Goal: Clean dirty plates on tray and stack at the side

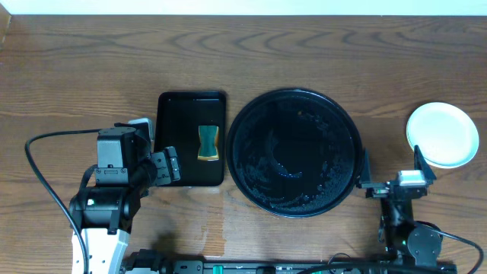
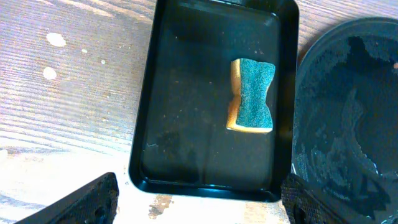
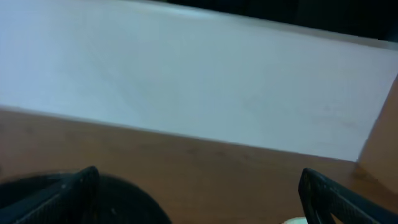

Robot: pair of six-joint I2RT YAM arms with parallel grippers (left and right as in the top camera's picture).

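The large round black tray sits mid-table with nothing on it, its surface wet. Its edge shows in the left wrist view and the right wrist view. A pale mint-white plate lies on the table at the far right; whether others are stacked under it I cannot tell. My left gripper is open and empty, at the near edge of the small rectangular tray. My right gripper is open and empty, between the round tray and the plate.
A yellow sponge with a green scrub face lies in the small rectangular black tray, left of the round tray; it also shows in the left wrist view. A pale wall fills the back of the right wrist view.
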